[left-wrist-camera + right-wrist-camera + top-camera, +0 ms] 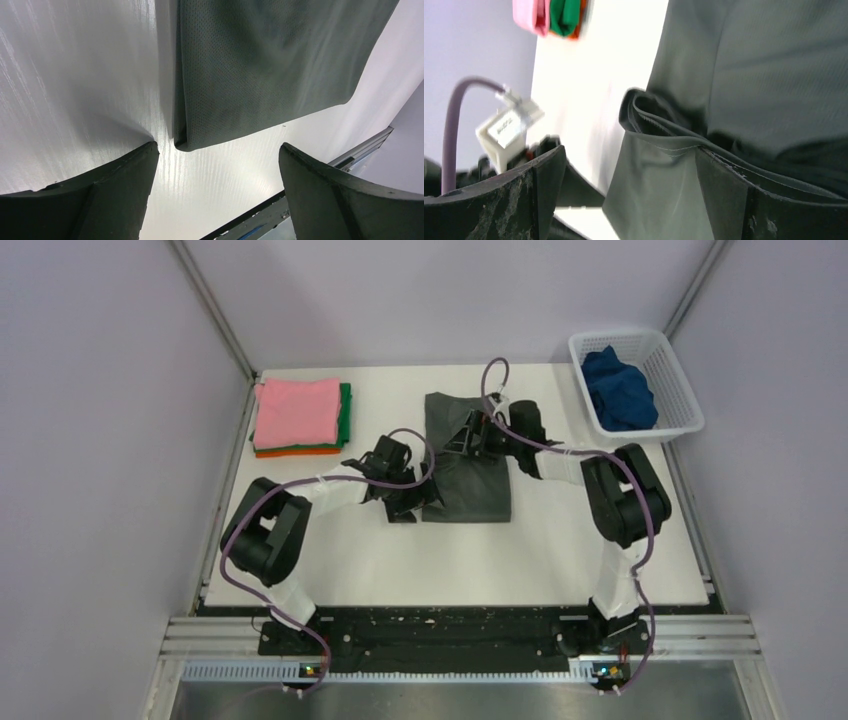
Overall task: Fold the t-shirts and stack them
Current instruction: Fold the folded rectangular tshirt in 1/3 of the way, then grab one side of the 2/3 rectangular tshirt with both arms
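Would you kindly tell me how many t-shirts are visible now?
5: pink, green and orange stacked far left; dark grey mid-table; dark blue in the basket, which may hide more.

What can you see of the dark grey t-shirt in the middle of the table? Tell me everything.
The dark grey t-shirt lies on the white table, partly folded into a long strip running away from the arms. Its cloth looks thin, with a fine mesh weave. It is smooth at the near end and rumpled farther back, where a stitched hem is bunched up. Its near left corner sits between the spread fingers of the left gripper, unclamped. The right gripper, also open, straddles the bunched hem.
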Tool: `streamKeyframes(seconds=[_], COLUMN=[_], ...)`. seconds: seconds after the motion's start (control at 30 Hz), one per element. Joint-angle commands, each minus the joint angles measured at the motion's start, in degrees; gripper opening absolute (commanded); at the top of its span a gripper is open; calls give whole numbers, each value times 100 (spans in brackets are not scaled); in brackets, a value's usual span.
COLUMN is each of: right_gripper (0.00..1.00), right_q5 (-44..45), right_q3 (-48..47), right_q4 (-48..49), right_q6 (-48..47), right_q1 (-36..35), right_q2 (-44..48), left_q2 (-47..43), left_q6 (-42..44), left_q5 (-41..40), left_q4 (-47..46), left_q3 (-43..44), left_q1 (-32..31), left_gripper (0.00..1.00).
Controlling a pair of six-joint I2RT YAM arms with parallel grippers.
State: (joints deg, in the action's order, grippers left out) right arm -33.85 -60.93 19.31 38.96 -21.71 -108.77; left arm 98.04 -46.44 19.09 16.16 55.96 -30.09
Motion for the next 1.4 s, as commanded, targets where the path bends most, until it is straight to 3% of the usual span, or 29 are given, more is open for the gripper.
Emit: streamKeyframes(seconds=[0.0,0.13,0.23,0.53,0.7,0.87,1.07,1.23,1.37], right_gripper=[99,99,99,99,99,99,95,74,62], right_q5=[417,406,568,758,1052,974,1224,1627,1817], right_q3=[-789,-810,-374,686,1569,2657,3165,3346,3321], right_q4=[502,367,317,-357,-895,-792,-1487,-1689,-1525], right_q6=[337,408,197,-438,-557,-239,-193,18,78], right_q1=[95,183,195,508,613,827,824,743,609], right_q2=[-592,-679,-26,2087,2999,3641,3957,3710,3202], left_q2=[261,347,445,723,832,960,763,711,707], left_q6=[33,71,105,60,50,81,54,53,31], left_q5=[-274,-352,-365,-558,-656,-604,-594,-516,-494], left_q4=[15,95,118,176,249,262,185,139,106], left_q3=[-132,-23,59,98,109,136,-105,-150,-172], left_q1=[-18,-19,-21,-21,-23,-15,-15,-24,-24], left_gripper=[94,89,81,40,1,0,0,0,0])
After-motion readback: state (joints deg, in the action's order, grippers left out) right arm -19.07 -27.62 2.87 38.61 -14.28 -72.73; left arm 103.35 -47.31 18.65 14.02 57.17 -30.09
